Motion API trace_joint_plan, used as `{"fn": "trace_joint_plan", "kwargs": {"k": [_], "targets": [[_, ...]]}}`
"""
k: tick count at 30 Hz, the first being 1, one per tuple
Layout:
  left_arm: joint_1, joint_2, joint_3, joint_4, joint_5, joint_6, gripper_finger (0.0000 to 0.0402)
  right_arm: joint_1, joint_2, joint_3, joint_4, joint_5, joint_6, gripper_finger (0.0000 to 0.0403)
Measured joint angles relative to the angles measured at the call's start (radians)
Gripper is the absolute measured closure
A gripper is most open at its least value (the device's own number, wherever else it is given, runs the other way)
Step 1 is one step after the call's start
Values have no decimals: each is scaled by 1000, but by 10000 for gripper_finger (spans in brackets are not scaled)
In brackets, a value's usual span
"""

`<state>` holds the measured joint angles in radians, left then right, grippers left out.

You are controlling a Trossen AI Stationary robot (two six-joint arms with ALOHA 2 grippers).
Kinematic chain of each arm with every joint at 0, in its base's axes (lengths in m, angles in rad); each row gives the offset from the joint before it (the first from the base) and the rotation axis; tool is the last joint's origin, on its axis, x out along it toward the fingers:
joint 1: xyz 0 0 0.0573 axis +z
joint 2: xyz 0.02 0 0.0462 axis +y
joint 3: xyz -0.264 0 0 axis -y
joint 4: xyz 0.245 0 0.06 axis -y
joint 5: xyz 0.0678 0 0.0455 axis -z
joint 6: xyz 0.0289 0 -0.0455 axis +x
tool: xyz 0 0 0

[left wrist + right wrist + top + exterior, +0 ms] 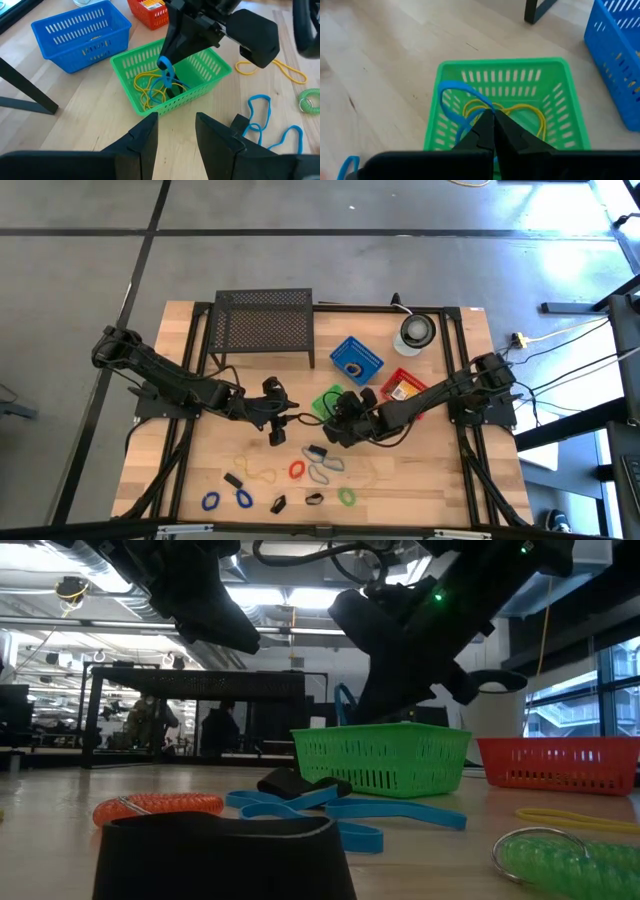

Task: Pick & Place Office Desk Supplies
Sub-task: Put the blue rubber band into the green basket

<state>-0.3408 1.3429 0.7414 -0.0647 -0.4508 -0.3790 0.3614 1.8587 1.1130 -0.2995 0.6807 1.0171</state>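
Note:
A green basket stands mid-table with yellow rubber bands lying in it. My right gripper hovers over this basket, shut on a light-blue rubber band. My left gripper is open and empty, a little left of the basket, above the table. Near the front edge lie blue loops, a red loop, a green coil, tan bands, grey loops and small black clips. My right gripper pinches the top of the light-blue band's loop between its two shut fingertips, coming from above and slanting down. The band hangs slack below the fingers, and its lower end reaches down into the green basket among the yellow bands.
A blue basket and a red basket holding a yellow-orange packet stand behind the green one. A black mesh rack stands at the far edge, a round white and grey object at the far right. Light-blue bands lie near my left gripper.

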Motion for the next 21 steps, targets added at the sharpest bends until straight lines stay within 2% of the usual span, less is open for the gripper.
{"fn": "trace_joint_plan", "kwargs": {"k": [6, 15, 21], "targets": [[0, 0, 0, 0, 0, 0, 276, 0, 0, 0, -1, -21, 31, 382], [0, 0, 0, 0, 0, 0, 277, 0, 0, 0, -10, -66, 19, 297], [0, 0, 0, -1, 0, 0, 277, 0, -43, 0, -85, -126, -5, 254]]}}
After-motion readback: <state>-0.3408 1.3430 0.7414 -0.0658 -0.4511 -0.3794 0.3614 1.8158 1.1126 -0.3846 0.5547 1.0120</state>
